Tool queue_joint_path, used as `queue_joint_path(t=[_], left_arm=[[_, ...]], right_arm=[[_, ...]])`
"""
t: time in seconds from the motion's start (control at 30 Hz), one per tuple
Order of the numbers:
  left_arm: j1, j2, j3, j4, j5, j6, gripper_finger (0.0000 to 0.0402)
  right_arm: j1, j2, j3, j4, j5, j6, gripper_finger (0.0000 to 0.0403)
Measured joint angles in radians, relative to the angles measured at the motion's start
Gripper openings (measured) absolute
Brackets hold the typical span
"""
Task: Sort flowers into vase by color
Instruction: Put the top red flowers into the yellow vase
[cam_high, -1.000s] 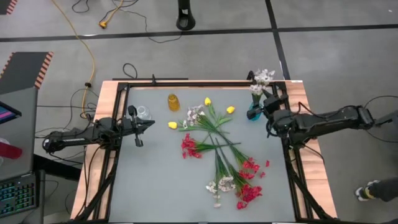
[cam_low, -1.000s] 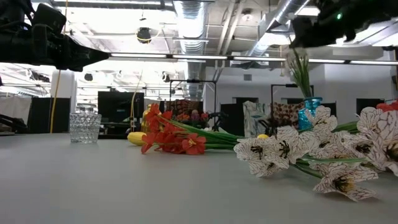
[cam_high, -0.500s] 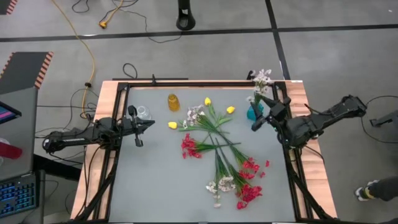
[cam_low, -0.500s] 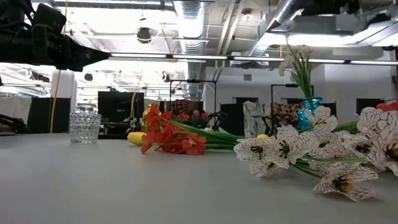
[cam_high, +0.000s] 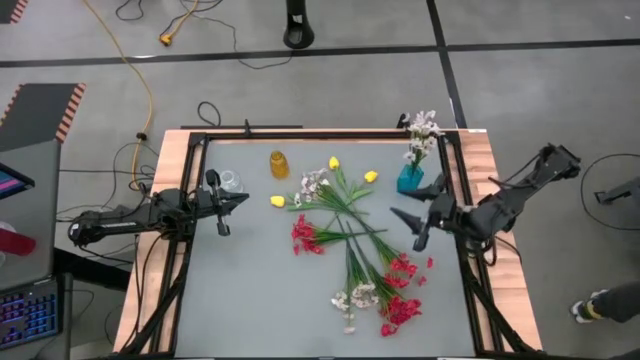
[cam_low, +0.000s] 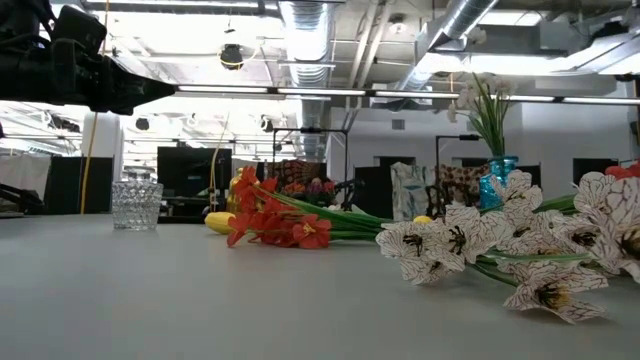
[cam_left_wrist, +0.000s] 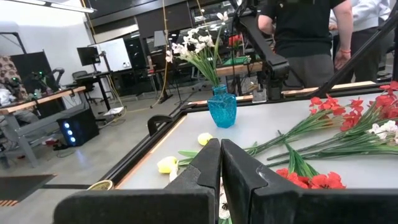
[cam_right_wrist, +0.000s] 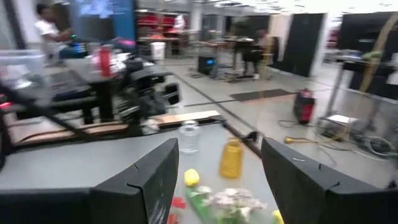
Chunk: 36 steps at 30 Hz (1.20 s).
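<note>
Sorting is judged partly done: one spray of white blossoms (cam_high: 421, 127) is seen standing in the blue vase (cam_high: 409, 181) at the table's right edge, while the amber vase (cam_high: 279, 164) and the clear glass vase (cam_high: 229, 181) hold nothing. The remaining flowers (cam_high: 350, 240), red, yellow and white, are left lying in a loose heap at mid-table.

The right gripper (cam_high: 414, 222) is held just beside the blue vase, above the heap's right side, its fingers spread wide and nothing between them. The left gripper (cam_high: 240, 200) is parked near the clear glass vase, fingers pressed together and empty.

The step in hand is judged to be selection of another stem. The next move calls for a single stem to be picked out of the crossed heap and clamped, then carried to its matching vase.
</note>
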Motion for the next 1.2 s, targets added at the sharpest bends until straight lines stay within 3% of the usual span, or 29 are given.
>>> queue_joint_path(t=[0.33,0.8,1.03,1.2], left_arm=[[0.0,0.0,0.0,0.0,0.0,0.0,0.0002],[0.0,0.0,0.0,0.0,0.0,-0.027,0.0002],[0.0,0.0,0.0,0.0,0.0,-0.038,0.0002],[0.0,0.0,0.0,0.0,0.0,-0.038,0.0002]], right_arm=[[-0.027,0.217,0.0,0.138,-0.058,-0.011,0.0255],[-0.235,0.564,0.071,0.22,-0.457,0.027,0.0255],[-0.343,0.737,0.2,0.053,-0.592,0.028,0.0255],[-0.398,0.846,0.292,-0.101,-0.625,0.06,0.0255]])
